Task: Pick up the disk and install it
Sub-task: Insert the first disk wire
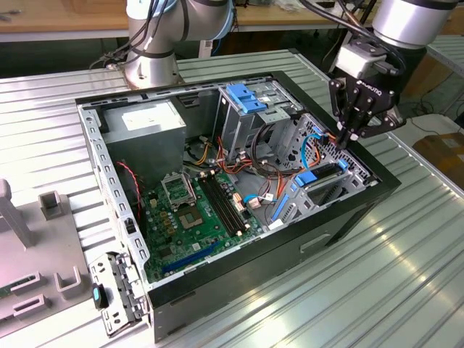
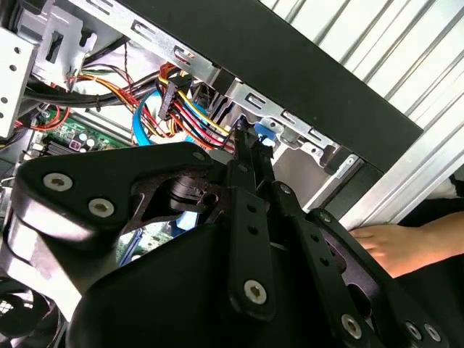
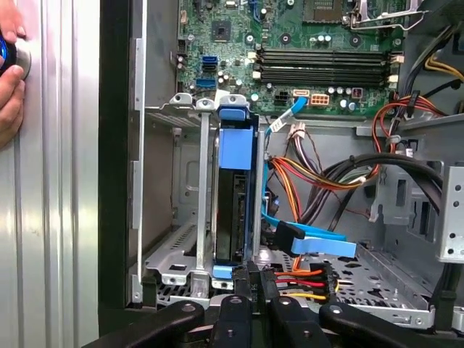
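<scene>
The disk (image 3: 233, 210) stands on edge in a slot of the metal drive cage (image 3: 181, 217), its dark body framed by blue carrier rails (image 3: 235, 138). In the exterior view the disk's blue rail (image 1: 310, 176) shows in the cage at the case's right end. My gripper (image 3: 254, 274) hangs over the disk's near end. Its black fingers (image 3: 239, 290) are nearly together, most likely with something thin between them, the tips at the rail's blue end tab. In the exterior view the gripper (image 1: 346, 139) points down at the cage by the case wall. The second wrist view shows the gripper (image 2: 245, 134) beside a blue tab (image 2: 265, 130).
The open PC case (image 1: 348, 217) lies on a ribbed metal table. It holds a green motherboard (image 1: 203, 217), a grey power-supply box (image 1: 148, 123), a blue bracket (image 1: 246, 98) on the upper cage and bundles of coloured cables (image 3: 312, 174). A person's hand (image 3: 11, 72) rests outside the case wall.
</scene>
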### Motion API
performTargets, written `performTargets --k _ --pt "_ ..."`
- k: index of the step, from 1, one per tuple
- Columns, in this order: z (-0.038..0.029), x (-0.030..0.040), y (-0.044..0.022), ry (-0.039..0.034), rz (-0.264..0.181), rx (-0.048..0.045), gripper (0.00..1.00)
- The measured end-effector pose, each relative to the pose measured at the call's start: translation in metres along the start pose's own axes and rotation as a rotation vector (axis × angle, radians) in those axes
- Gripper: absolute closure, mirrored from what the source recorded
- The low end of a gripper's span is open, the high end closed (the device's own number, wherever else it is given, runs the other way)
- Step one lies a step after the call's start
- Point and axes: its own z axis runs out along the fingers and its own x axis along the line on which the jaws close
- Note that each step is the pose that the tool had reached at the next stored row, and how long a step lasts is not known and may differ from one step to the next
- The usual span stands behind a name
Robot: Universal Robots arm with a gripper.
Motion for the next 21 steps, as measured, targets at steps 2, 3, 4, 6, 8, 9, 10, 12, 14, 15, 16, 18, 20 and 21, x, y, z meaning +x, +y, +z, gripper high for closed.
performTargets --k 2,3,4,6,8,9,10,12,14,15,16,18,20,21 --pt "0.0004 0.0043 0.0008 -0.0179 0.001 -0.0006 0.84" --pt "0.0006 0.0056 0.0009 -0.0248 0.002 -0.0006 0.84" --pt "0.0008 0.0067 0.0010 -0.0318 0.002 -0.0005 0.84" --pt "0.0011 0.0079 0.0011 -0.0433 0.003 -0.0003 0.84" --pt "0.0023 0.0078 0.0012 -0.0437 0.005 -0.0007 0.84" --pt "0.0034 0.0079 0.0015 -0.0435 0.009 -0.0011 0.84" --pt "0.0037 0.0086 0.0019 -0.0434 0.011 -0.0013 0.84" --pt "0.0047 0.0111 0.0036 -0.0434 0.011 -0.0018 0.84" --pt "0.0053 0.0119 0.0088 -0.0434 0.011 -0.0021 0.84" --pt "0.0055 0.0119 0.0104 -0.0434 0.011 -0.0021 0.84" --pt "0.0060 0.0118 0.0110 -0.0436 0.011 -0.0020 0.84" --pt "0.0088 0.0118 0.0115 -0.0435 0.011 -0.0020 0.84" --pt "0.0134 0.0141 0.0146 -0.0432 0.019 -0.0025 0.84" --pt "0.0143 0.0142 0.0156 -0.0431 0.019 -0.0024 0.84"
